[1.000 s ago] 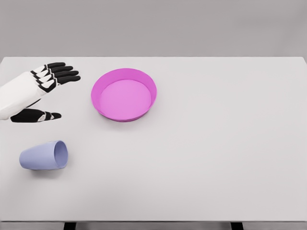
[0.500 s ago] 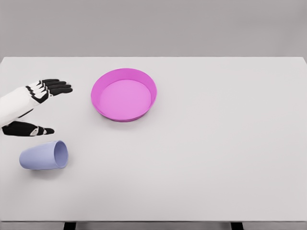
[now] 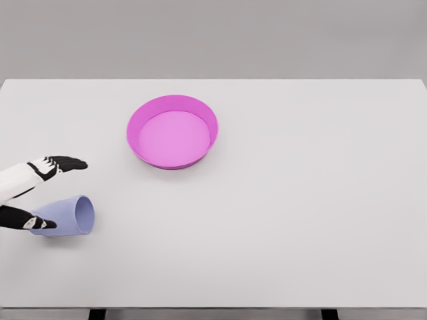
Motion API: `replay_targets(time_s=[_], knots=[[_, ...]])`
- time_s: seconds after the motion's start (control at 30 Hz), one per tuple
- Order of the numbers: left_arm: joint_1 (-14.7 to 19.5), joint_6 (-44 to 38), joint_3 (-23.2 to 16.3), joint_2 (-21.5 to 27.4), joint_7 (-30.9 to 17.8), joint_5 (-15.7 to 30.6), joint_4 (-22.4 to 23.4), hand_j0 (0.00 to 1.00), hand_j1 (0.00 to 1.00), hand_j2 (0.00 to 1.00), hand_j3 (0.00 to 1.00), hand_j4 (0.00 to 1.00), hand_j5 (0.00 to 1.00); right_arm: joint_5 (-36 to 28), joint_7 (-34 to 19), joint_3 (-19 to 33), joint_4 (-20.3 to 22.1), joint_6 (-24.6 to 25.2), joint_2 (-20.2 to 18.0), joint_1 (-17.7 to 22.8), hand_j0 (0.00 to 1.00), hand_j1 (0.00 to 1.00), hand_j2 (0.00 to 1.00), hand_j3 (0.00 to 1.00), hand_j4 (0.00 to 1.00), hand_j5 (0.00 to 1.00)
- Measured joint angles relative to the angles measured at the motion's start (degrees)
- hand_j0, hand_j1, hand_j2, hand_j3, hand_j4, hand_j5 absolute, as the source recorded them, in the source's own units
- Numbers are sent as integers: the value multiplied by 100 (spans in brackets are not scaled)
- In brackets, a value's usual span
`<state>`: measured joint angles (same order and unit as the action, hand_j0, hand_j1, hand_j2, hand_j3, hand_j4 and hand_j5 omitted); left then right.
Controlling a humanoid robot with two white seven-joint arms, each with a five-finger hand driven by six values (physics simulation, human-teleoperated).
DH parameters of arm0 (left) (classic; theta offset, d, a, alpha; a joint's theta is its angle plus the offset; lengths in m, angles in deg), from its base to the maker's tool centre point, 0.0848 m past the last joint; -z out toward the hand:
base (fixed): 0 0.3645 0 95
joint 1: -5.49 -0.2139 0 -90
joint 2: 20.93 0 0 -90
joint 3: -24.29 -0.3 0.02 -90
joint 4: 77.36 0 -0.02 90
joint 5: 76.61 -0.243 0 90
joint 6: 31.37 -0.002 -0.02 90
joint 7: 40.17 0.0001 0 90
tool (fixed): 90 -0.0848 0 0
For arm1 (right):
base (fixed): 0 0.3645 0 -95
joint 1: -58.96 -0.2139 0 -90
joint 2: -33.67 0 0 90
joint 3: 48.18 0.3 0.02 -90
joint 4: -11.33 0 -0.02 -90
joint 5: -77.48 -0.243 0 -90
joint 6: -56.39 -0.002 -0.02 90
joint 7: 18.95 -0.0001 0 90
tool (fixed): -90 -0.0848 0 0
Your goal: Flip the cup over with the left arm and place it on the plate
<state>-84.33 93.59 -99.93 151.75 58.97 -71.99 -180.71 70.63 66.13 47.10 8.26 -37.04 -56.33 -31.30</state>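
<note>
A pale blue cup (image 3: pixel 67 216) lies on its side near the table's front left, its mouth facing right. A magenta plate (image 3: pixel 172 131) with a raised rim sits farther back, toward the middle left. My left hand (image 3: pixel 48 193) comes in from the left edge and is open. Its fingers (image 3: pixel 63 163) stretch out just behind the cup, and its thumb overlaps the cup's closed end at the front. The cup lies between thumb and fingers, with the fingers not closed on it. The right arm is out of sight.
The white table (image 3: pixel 300 200) spans the view, with its front edge near the bottom of the picture and a grey wall behind it.
My left hand has moved toward the front and left, from beside the plate down to the cup. Its thumb now lies over the cup's closed end. Cup and plate have not moved.
</note>
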Motion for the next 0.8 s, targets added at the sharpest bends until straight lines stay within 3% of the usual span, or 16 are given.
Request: replay_targets(time_s=[0.27,0.8], knots=[[-346,1,-51,112,6,311,-4,100,100,100,100,100,100,0,0,0,0,0,0,0,100,100,100,100,100,100],[-352,1,-205,-552,7,383,-8,100,100,100,100,100,100,-1,1,0,0,0,0,0,100,100,100,100,100,100]])
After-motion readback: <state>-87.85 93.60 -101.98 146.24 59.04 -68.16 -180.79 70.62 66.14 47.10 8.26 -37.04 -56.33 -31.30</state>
